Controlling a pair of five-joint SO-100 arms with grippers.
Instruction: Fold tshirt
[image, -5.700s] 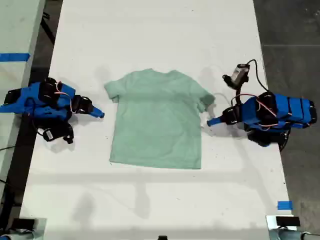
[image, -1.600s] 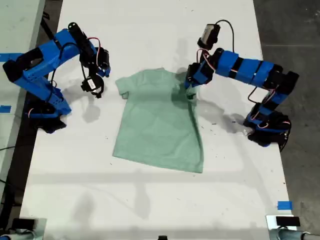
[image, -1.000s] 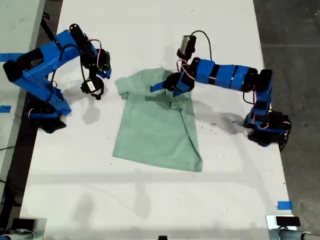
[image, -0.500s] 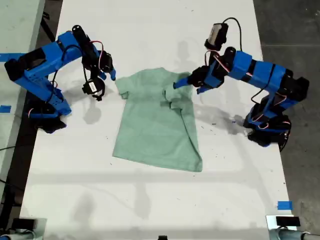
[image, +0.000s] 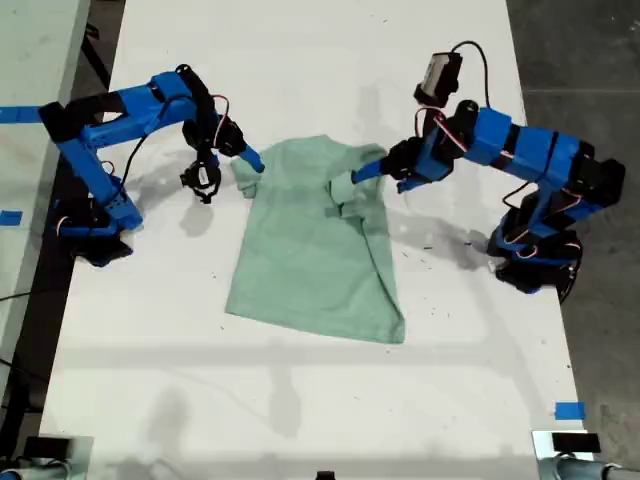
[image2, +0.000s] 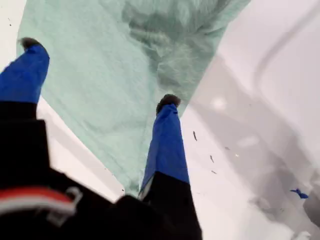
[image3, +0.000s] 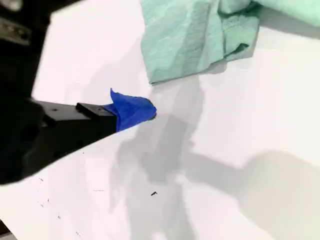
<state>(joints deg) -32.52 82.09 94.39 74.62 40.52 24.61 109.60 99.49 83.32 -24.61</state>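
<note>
Evidently early: one sleeve (image: 352, 190) of the tshirt (image: 315, 250) is turned inward, with the body flat and the main folds outstanding. The first gripper (image2: 98, 72) has its fingers spread and the tshirt beneath them. The second gripper (image3: 132, 110) cannot be judged open or closed; the tshirt lies just ahead of it, apart.

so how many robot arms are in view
2. One arm stands at the exterior view's left, reaching toward the tshirt; the other arm stands at the exterior view's right, its tip beside the folded-in sleeve. None looks hidden.
</note>
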